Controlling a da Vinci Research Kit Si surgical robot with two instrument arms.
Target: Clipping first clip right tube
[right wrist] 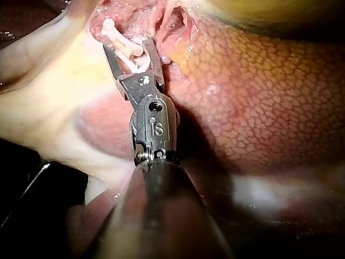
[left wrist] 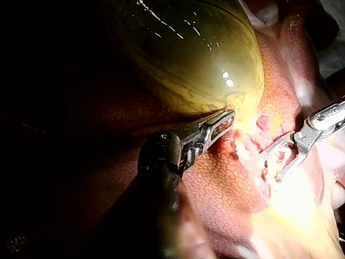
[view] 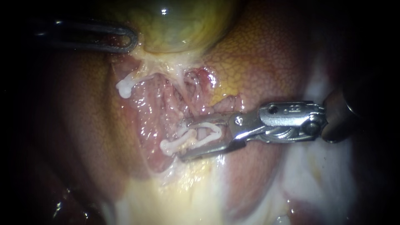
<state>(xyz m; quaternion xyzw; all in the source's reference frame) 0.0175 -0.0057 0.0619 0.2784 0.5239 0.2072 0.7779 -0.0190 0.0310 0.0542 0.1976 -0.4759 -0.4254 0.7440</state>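
Mottled liver fills the background, with the yellow-green gallbladder at its far side. At far left, the left instrument grips the gallbladder's pale neck in its jaws. From the right, the right instrument holds a white clip in narrowly parted jaws at the right tube, mid-scene in the raw pink bed.

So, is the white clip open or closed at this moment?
Open: the white clip spreads in a V, its two arms clearly apart, held by the right instrument.
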